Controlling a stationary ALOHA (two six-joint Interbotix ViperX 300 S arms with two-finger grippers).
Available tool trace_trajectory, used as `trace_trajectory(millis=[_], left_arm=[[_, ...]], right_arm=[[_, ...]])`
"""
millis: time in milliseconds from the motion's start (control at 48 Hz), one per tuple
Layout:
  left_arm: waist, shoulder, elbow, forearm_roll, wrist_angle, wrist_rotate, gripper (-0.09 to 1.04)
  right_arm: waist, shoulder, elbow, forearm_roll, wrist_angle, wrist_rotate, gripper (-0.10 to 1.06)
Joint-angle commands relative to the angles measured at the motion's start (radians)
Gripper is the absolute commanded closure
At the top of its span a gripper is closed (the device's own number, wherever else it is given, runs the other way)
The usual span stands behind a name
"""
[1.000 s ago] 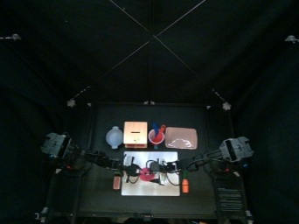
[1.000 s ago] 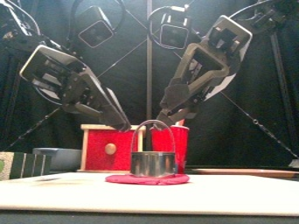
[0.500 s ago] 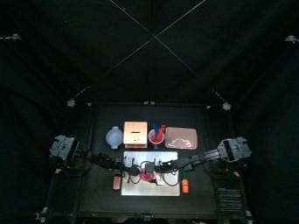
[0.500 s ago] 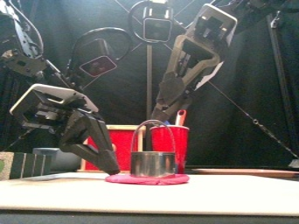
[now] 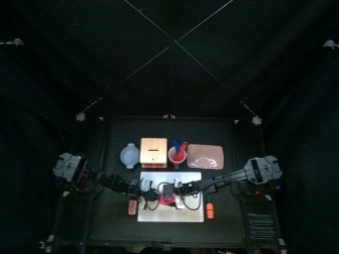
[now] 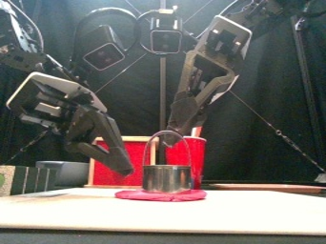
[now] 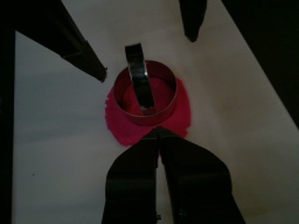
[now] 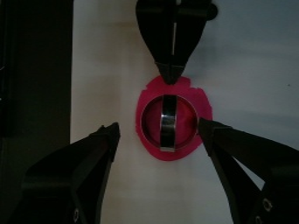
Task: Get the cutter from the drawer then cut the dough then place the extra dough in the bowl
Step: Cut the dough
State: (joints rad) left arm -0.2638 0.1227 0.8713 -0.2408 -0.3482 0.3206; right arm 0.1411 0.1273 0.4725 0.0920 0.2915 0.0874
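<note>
On the white cutting board [image 6: 261, 213], red dough [image 6: 160, 195] is pinned, soft-looking, under the cutter [image 6: 167, 177], judged stiff and light, best taken by its flat strap handle [image 7: 133, 70]. At 9 o'clock the left gripper [image 7: 156, 138] is pressed together; at 3, the right gripper [image 8: 158, 123] is spread.
</note>
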Motion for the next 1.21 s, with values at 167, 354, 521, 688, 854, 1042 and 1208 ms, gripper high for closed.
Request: trace_trajectory(millis=[167, 354, 521, 688, 854, 1042, 1208], left_arm=[[0.000, 0.003, -0.018, 0.000, -0.038, -0.002, 0.52], [0.000, 0.034, -0.015, -0.012, -0.078, -0.003, 0.52], [-0.011, 0.054, -0.011, -0.031, -0.114, -0.003, 0.52], [-0.012, 0.069, -0.009, -0.044, -0.118, -0.003, 0.52], [-0.012, 0.077, -0.008, -0.049, -0.118, -0.002, 0.52], [-0.012, 0.083, -0.008, -0.049, -0.118, -0.002, 0.52], [-0.012, 0.086, -0.009, -0.049, -0.118, -0.002, 0.52]], right_arm=[[-0.006, -0.014, -0.014, 0.000, -0.015, 0.000, -0.05], [-0.008, -0.015, -0.017, 0.000, -0.017, 0.000, -0.04], [-0.009, -0.014, -0.015, 0.000, -0.017, 0.000, -0.04], [-0.009, -0.006, -0.020, 0.000, -0.017, 0.002, -0.04], [-0.011, 0.005, -0.021, 0.005, -0.017, 0.003, -0.04], [-0.012, 0.006, -0.025, 0.005, -0.017, 0.003, -0.04], [-0.014, 0.008, -0.026, 0.002, -0.018, 0.003, 0.00]])
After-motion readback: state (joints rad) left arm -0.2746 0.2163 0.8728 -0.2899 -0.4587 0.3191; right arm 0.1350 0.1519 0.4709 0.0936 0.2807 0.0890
